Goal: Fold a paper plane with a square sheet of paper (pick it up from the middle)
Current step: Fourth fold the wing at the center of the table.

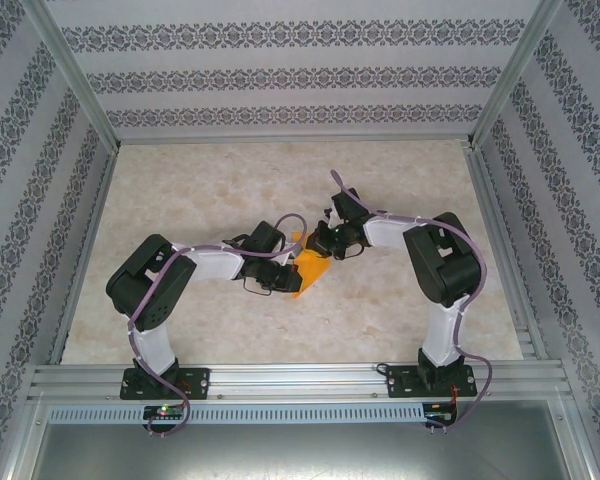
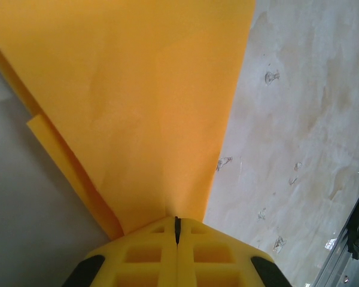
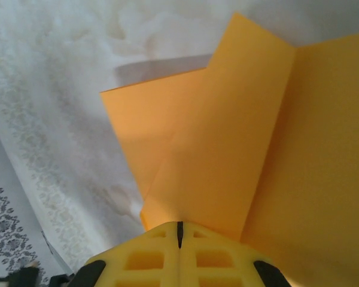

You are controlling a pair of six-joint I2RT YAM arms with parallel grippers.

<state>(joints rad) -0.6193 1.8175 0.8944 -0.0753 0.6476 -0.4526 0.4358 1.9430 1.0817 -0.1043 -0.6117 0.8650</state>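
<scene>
The orange sheet of paper lies between my two arms near the table's middle, folded into layers with a point toward the near side. My left gripper comes at it from the left, my right gripper from the right. In the left wrist view the yellow jaws of my left gripper are shut on the paper's edge, and a narrow folded strip shows at the left. In the right wrist view my right gripper is shut on a folded flap of the paper, which casts a shadow on the table.
The marbled table top is walled in by patterned panels on three sides. An aluminium rail runs along the near edge by the arm bases. Part of the rail shows at the lower right of the left wrist view.
</scene>
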